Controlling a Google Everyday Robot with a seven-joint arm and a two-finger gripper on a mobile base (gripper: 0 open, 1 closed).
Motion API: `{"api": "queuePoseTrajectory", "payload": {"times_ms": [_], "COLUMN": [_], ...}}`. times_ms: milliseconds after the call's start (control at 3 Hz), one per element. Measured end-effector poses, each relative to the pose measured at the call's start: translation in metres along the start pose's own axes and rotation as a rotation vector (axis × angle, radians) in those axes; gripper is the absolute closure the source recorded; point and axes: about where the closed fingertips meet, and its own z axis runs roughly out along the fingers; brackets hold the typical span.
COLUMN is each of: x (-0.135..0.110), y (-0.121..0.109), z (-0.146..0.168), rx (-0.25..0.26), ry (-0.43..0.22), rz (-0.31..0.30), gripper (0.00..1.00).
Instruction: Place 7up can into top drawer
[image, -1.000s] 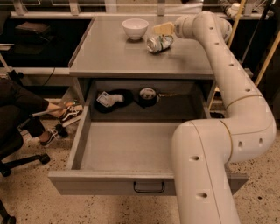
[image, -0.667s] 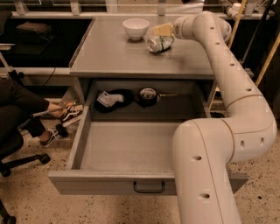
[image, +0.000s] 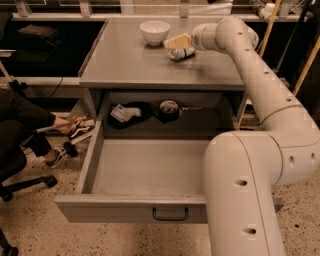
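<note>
The 7up can (image: 183, 54), dented and silvery with green marks, lies on its side on the grey cabinet top (image: 135, 65), right of a white bowl. My gripper (image: 178, 42) is right above the can and touching or nearly touching it. The arm reaches in from the right. The top drawer (image: 115, 210) is pulled wide open below, and its floor is bare except for a few items at the back. Its black bar handle (image: 170, 215) shows on the front panel.
A white ceramic bowl (image: 154, 31) stands at the back of the cabinet top. Dark items (image: 129, 114) (image: 169, 108) lie at the back of the open drawer. A seated person's leg and shoes (image: 75, 131) are at the left. My arm's large body (image: 245, 190) covers the drawer's right side.
My gripper has sunk slightly closer to the can. The can, the bowl and the drawer have not moved.
</note>
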Motion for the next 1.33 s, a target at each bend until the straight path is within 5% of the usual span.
{"api": "queuePoseTrajectory", "payload": {"times_ms": [1000,1333], "x": [0.024,0.024], "y": [0.014,0.014], "z": [0.007,0.007], "rx": [-0.065,-0.065], "ry": [0.011,0.011], "rz": [0.083,0.083], "gripper": [0.0,0.14]}}
